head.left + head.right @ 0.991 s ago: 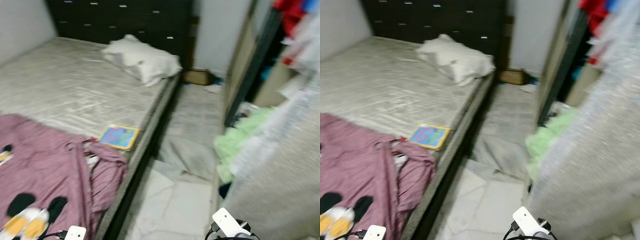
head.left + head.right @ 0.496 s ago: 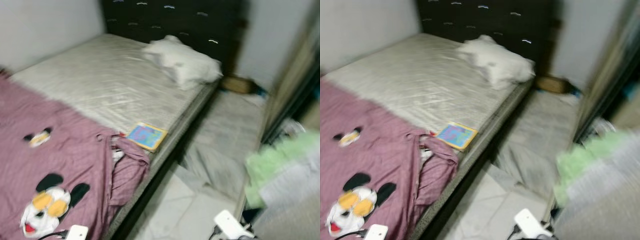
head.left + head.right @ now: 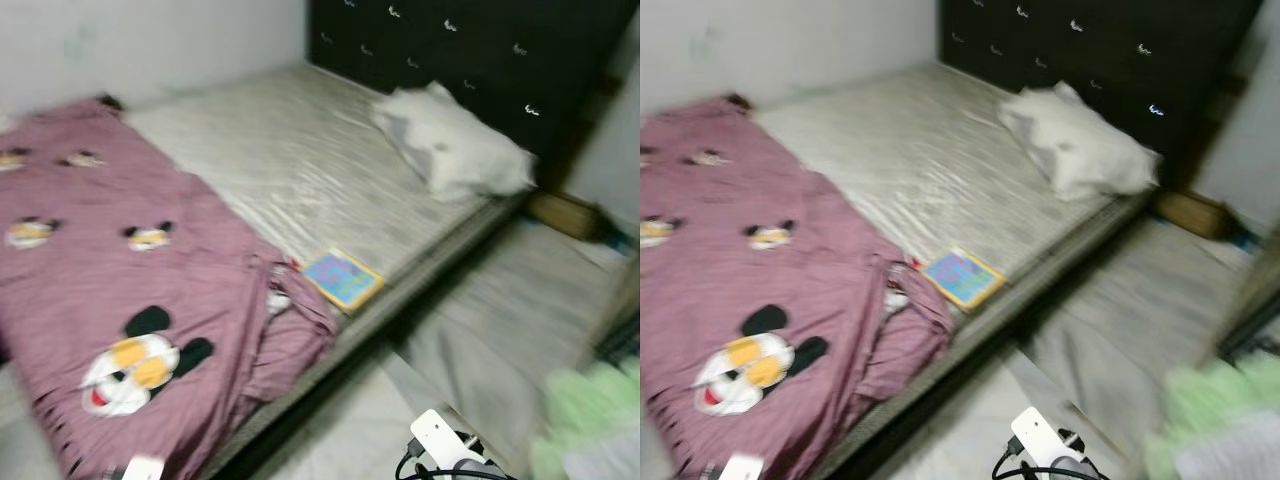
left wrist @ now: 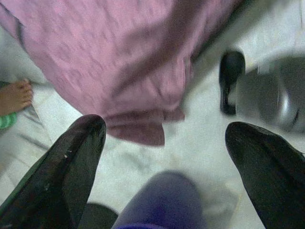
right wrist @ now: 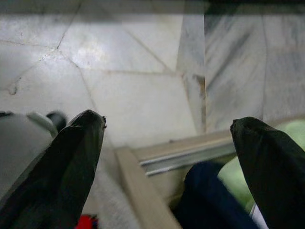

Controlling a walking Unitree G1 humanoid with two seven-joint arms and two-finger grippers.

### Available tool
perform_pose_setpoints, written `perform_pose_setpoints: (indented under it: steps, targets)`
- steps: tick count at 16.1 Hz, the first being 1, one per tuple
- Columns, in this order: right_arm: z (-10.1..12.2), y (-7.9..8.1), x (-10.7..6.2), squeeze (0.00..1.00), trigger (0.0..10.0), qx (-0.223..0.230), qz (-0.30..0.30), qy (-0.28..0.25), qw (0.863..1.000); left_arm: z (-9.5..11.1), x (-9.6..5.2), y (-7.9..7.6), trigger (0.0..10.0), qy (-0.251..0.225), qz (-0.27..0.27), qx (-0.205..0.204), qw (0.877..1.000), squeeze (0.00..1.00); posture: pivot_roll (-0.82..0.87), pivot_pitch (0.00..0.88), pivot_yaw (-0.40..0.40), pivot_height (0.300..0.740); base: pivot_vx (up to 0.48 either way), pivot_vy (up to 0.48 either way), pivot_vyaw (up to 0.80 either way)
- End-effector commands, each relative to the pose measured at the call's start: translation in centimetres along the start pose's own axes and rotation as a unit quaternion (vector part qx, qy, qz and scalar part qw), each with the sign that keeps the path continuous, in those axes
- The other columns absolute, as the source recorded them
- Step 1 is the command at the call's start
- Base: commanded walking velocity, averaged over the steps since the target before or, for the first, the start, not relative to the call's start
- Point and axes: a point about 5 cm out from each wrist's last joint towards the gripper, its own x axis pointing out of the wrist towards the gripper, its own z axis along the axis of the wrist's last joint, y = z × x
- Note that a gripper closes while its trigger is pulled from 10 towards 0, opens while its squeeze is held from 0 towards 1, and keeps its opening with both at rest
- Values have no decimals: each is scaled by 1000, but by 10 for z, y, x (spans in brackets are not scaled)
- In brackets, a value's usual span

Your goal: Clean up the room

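A purple blanket (image 3: 110,290) printed with cartoon mouse faces lies spread over the foot half of the bed (image 3: 300,170), reaching from the wall-side edge across to the floor-side edge, where its rumpled corner hangs over the side; in the left wrist view its hem (image 4: 138,129) droops down to the pale marble floor (image 4: 190,152). Just beside that rumpled corner, at the bed's floor-side edge, lies a small colourful book (image 3: 342,279), flat on the bare, light-coloured mattress cover. A white pillow (image 3: 455,150) sits at the head end, near the corner by the dark headboard (image 3: 470,50) and the floor-side edge. The floor alongside the bed is grey-veined marble, a brown box (image 3: 565,213) stands by the head corner, and a pale green heap (image 3: 590,420) of fabric shows blurred to the robot's right. The left gripper (image 4: 167,143) hangs low over the floor by the blanket's hem, its two black fingers (image 4: 71,162) spread wide apart and holding nothing; a person's bare foot (image 4: 15,95) rests on the floor nearby, and the robot's other gripper shows beside the blanket's edge. The right gripper (image 5: 167,143) hangs over the marble floor (image 5: 143,81) by a sliding-door track, its fingers (image 5: 71,162) likewise parted and empty.
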Motion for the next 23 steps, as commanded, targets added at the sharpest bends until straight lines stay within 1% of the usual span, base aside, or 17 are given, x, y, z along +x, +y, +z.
perform_pose_setpoints:
  steps: [1, 13, 14, 15, 16, 17, 18, 19, 20, 21, 22, 23]
  targets:
    - [-12, -5, -2, 0, 10000, 0, -4, 20, 1000, -4, 0, -3, 10000, 6, -5, 3, 1000, 0, -26, 0, -34, 740, 0, 0, 800]
    - [-10, -6, -2, 0, 10000, -2, -7, 17, 1000, -3, 0, -3, 10000, 4, -3, 3, 1000, 0, -21, 0, -38, 740, 0, 0, 800]
    - [-10, -6, -2, 0, 10000, -3, -11, 15, 1000, -2, 0, -3, 10000, 0, 1, 7, 1000, 0, -21, 0, -38, 740, 0, 0, 800]
    - [-8, -8, -2, 0, 10000, -9, -25, 7, 1000, 0, 0, -1, 10000, -14, 17, 2, 1000, 0, -22, 0, -36, 740, 0, 0, 800]
    - [-8, -10, -2, 0, 10000, 9, -41, 3, 999, 2, 0, 1, 10000, -25, 33, -10, 999, 0, -22, 0, -35, 740, 0, 0, 800]
    - [-10, -11, -3, 0, 10000, 70, -59, 3, 996, 4, -1, 2, 10000, -40, 49, -43, 997, 0, -22, 0, -33, 740, 0, 0, 800]
    - [-9, -11, -3, 0, 10000, 85, -64, -2, 994, 6, -1, 3, 10000, -53, 63, -66, 994, 0, -22, 0, -32, 740, 0, 0, 800]
    - [-5, -12, -2, 0, 10000, 77, -58, -13, 995, 9, -2, 5, 10000, -66, 81, -90, 990, 0, -16, 0, -35, 740, 0, 0, 0]
    - [-1, -13, -2, 0, 10000, 81, -59, -20, 995, 12, -2, 7, 10000, -76, 95, -114, 986, 0, -12, 0, -39, 740, 0, 0, 0]
    - [1, -14, -1, 0, 10000, 88, -61, -25, 994, 15, -2, 8, 10000, -86, 103, -125, 983, 0, -11, 0, -40, 740, 0, 0, 0]
    - [5, -17, -1, 0, 10000, 112, -77, -35, 990, 21, -3, 11, 10000, -101, 123, -126, 979, 0, -11, 0, -40, 740, 0, 0, 0]
    - [7, -18, -1, 0, 10000, 134, -83, -39, 987, 52, -6, 31, 10000, -142, 146, -120, 972, 0, -15, 0, -35, 740, 0, 0, 0]
